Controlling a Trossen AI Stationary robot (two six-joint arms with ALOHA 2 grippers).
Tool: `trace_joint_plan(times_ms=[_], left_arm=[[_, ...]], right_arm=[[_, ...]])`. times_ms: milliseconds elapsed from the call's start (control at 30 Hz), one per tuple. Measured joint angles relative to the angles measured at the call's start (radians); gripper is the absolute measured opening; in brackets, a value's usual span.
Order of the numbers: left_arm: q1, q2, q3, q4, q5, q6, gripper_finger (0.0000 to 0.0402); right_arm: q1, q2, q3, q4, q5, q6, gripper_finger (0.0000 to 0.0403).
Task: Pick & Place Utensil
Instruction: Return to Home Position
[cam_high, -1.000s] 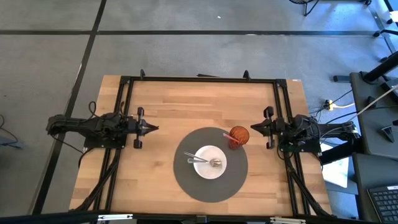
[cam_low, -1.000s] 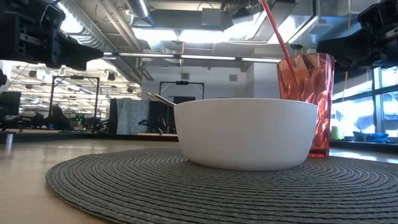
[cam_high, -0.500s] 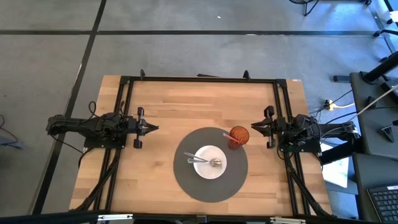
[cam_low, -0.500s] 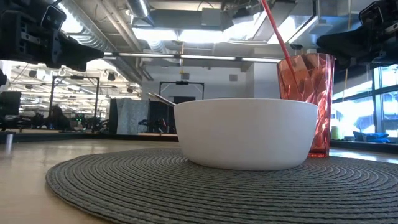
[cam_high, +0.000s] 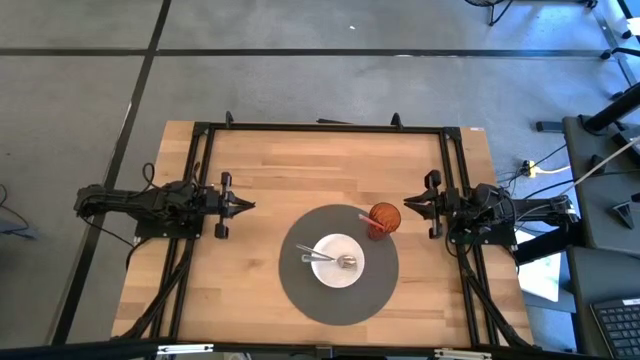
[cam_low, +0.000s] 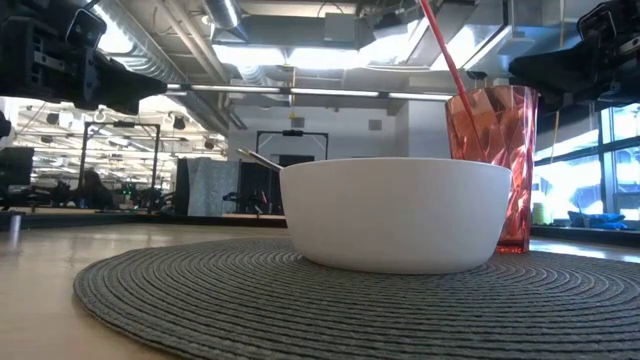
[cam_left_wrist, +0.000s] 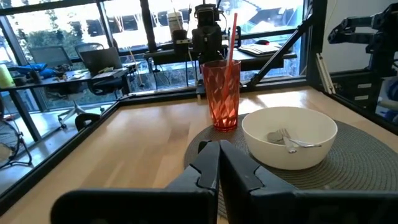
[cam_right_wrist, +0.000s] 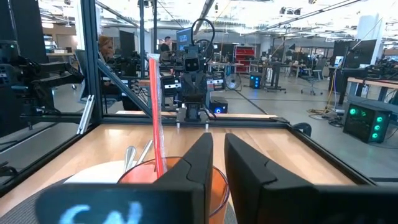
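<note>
The fork (cam_high: 312, 256) and spoon (cam_high: 346, 262) lie in the bowl (cam_high: 338, 274) on the mat (cam_high: 300, 292) near the middle of the bench (cam_high: 300, 160), with the fork's handle toward the left edge. Your left fingers (cam_high: 243, 206) reach in from the left edge and your right fingers (cam_high: 410, 206) from the right, nearer the bowl. The left pair is pressed together, the right slightly open, both empty and clear of it.

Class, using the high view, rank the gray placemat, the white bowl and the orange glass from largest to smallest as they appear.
1. gray placemat, clearly the widest
2. white bowl
3. orange glass, smallest seen from above
</note>
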Motion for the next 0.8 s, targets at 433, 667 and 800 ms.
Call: trace_joint_plan(times_ms=[433, 667, 800], left_arm=[[0.0, 0.0, 0.0, 0.001, -0.004, 0.0, 0.0005], [0.0, 0.0, 0.0, 0.001, -0.005, 0.0, 0.0004], [0.0, 0.0, 0.0, 0.001, -0.005, 0.0, 0.0002]], right_arm=[[0.0, 0.004, 0.0, -0.034, 0.0, -0.001, 0.0044], [0.0, 0.005, 0.0, -0.043, 0.0, 0.0, 0.0044], [0.0, 0.006, 0.0, -0.043, 0.0, -0.001, 0.0044]])
